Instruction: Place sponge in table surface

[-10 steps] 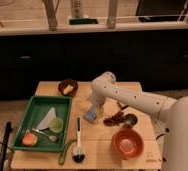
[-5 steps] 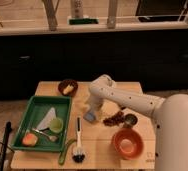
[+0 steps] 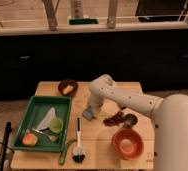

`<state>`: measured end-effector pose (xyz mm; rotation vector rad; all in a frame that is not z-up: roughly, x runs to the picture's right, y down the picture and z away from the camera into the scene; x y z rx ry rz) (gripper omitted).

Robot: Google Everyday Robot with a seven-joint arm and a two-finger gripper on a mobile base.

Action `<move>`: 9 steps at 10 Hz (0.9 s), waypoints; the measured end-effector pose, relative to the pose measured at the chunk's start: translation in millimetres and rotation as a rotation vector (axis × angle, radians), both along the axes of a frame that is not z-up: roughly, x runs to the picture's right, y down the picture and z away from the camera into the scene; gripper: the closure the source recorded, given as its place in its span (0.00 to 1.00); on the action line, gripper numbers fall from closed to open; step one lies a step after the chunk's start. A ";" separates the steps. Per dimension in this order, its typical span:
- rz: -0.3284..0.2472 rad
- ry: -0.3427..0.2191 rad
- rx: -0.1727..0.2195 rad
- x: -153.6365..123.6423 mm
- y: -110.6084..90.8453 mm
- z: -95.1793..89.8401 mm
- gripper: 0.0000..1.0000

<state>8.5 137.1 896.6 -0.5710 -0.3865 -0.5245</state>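
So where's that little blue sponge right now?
In the camera view, the sponge is near the middle of the wooden table, at the tip of the pincer, between the green tray and a small dark heap.

claw (image 3: 90, 112) at sponge (image 3: 88, 116), tray (image 3: 47, 98) to left

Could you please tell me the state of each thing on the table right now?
gripper: low over the table surface, at the sponge.
sponge: under the gripper, at the wood; contact unclear.
orange bowl: upright.
dish brush: lying flat on the table.
green tray: upright, holding items.
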 end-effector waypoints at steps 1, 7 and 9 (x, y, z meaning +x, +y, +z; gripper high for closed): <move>-0.005 -0.013 0.004 1.2 -7.9 -8.4 0.99; -0.071 -0.082 0.059 0.7 -59.4 -61.9 1.00; -0.094 -0.091 0.082 0.0 -73.1 -80.2 1.00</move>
